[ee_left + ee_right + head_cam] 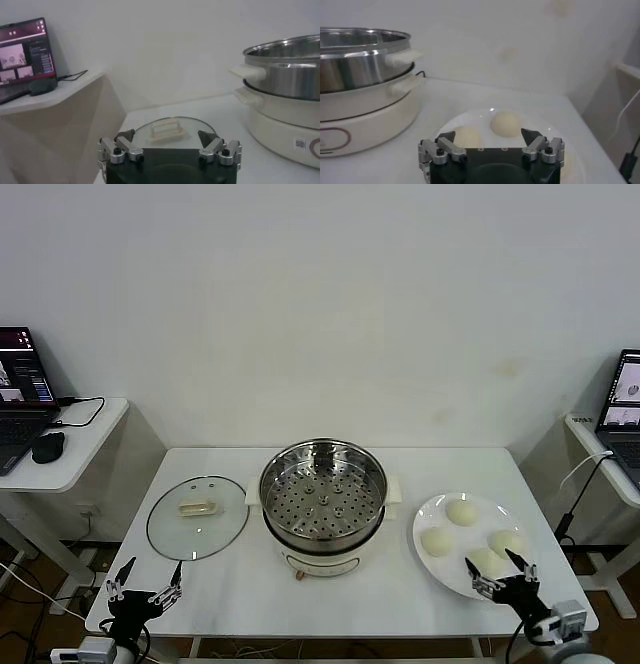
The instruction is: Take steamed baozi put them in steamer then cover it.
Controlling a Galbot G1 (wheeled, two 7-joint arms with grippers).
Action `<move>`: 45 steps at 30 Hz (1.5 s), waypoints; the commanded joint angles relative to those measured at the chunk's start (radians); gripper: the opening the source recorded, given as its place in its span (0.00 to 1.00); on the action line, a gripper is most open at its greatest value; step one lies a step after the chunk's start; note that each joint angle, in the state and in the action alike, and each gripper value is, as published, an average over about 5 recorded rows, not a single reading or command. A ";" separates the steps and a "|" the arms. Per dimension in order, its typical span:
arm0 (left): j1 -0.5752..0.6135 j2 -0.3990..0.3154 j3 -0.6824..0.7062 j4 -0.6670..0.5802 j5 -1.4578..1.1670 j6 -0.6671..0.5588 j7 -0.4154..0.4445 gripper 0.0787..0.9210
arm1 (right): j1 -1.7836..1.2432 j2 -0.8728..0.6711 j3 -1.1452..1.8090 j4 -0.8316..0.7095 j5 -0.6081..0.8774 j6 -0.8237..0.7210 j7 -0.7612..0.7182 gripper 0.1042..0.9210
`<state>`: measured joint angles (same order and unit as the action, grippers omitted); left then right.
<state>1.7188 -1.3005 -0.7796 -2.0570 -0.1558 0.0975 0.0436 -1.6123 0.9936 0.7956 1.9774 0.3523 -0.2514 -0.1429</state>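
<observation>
4 cream-white round dough buns [470,537] on flat white plate [432,566], table's right edge, directly ahead of my right gripper [501,573], jaws spread, empty. Left gripper [145,583] spread, empty, farther, front-left corner.

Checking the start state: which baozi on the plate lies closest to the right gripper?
The front baozi, at the plate's near edge, directly beside the open right gripper; the other three lie farther back or toward the steamer.

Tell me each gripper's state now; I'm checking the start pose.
Left gripper: open, empty, near the clear glass lid.
Right gripper: open, empty, over the flat white plate.
</observation>
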 commanded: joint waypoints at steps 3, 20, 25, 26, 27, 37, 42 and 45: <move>-0.001 -0.032 -0.008 -0.030 -0.002 -0.002 0.005 0.88 | 0.168 -0.322 0.004 -0.022 -0.149 -0.089 -0.109 0.88; 0.050 -0.100 -0.030 -0.101 0.037 -0.017 0.010 0.88 | 1.263 -0.509 -0.831 -0.433 -0.666 -0.056 -0.925 0.88; 0.059 -0.116 -0.030 -0.117 0.051 -0.021 0.010 0.88 | 1.435 -0.445 -1.030 -0.556 -0.711 -0.003 -1.022 0.88; 0.062 -0.117 -0.030 -0.122 0.054 -0.022 0.010 0.88 | 1.468 -0.427 -1.072 -0.583 -0.718 0.007 -1.038 0.88; 0.065 -0.119 -0.029 -0.127 0.057 -0.022 0.010 0.88 | 1.495 -0.408 -1.106 -0.609 -0.725 0.018 -1.054 0.88; 0.086 -0.129 -0.017 -0.143 0.079 -0.030 0.011 0.88 | 1.563 -0.243 -1.210 -0.783 -0.788 0.091 -1.141 0.88; 0.086 -0.133 -0.015 -0.138 0.080 -0.030 0.012 0.88 | 1.535 -0.187 -1.186 -0.853 -0.819 0.096 -1.138 0.88; 0.086 -0.137 -0.012 -0.137 0.081 -0.030 0.013 0.88 | 1.514 -0.162 -1.172 -0.888 -0.845 0.100 -1.134 0.88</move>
<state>1.7998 -1.4306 -0.7933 -2.1900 -0.0805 0.0667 0.0546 -0.1734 0.7454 -0.2940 1.2300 -0.4208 -0.1799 -1.2038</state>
